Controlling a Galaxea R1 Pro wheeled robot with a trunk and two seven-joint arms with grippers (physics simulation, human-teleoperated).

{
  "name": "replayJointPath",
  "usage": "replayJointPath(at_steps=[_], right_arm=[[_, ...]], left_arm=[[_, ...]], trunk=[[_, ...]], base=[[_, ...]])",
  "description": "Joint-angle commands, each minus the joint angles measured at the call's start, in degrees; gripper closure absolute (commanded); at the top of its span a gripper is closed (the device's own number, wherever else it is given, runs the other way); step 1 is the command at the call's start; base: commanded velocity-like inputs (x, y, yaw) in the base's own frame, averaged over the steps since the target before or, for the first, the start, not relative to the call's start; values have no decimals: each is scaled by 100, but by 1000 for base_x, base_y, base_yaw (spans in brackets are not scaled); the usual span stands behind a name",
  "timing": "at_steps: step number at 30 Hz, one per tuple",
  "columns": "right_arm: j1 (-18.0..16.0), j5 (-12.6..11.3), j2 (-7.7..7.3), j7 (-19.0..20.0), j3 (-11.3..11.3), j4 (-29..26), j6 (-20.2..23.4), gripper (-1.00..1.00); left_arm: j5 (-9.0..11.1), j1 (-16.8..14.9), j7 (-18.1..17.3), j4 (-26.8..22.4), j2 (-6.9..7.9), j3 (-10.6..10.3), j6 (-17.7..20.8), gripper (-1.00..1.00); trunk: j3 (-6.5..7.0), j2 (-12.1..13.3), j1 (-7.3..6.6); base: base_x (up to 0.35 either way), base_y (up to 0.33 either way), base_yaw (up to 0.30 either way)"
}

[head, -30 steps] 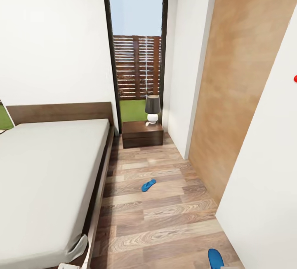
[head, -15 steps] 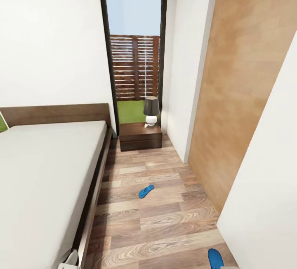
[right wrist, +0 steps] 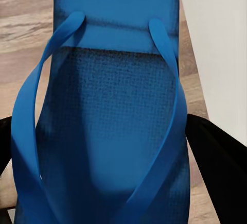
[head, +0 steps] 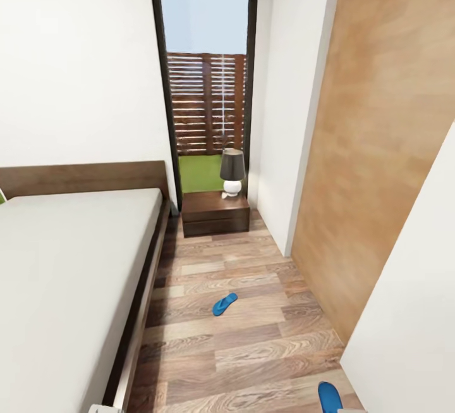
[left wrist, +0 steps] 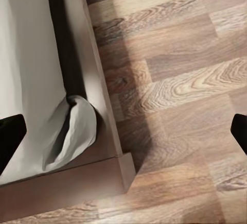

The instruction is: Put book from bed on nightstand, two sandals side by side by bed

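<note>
Bed [head: 69, 261] is lying along your left; no book is showing on the mattress. Left pincer [left wrist: 123, 131] is hanging wide and empty over the bed corner [left wrist: 110, 165], so a careless swing risks clipping the frame. One sandal [head: 224, 303] is lying mid-floor, nightstand [head: 215, 214] well beyond it. Right pincer [right wrist: 123, 147] is straddling the second sandal [right wrist: 103, 131]; whether it is gripping, you cannot tell, so a loose hold risks dropping it near the wall.

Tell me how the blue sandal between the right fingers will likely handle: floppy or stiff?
The sandal looks thin and flat with slim straps, so it probably flexes and droops if held by one end. Its textured footbed likely resists slipping. It seems light for its size.
</note>
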Motion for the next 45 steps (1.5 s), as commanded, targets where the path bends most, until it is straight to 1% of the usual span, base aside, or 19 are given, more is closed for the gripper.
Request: replayJointPath(at_steps=[1,11,45], right_arm=[[-5,-19,1,-10,6,6,-22,100],[12,-12,32,-10,2,6,-22,100],[27,-10,61,-10,4,6,-48,100]], left_arm=[[18,-5,0,5,6,-34,-20,-100],[18,-5,0,5,5,-34,-20,-100],[18,-5,0,5,2,-34,-20,-100]], trunk=[[-7,-5,3],[-7,-5,3],[-7,-5,3]], base=[[231,4,0],[222,-63,0],[230,-4,0]])
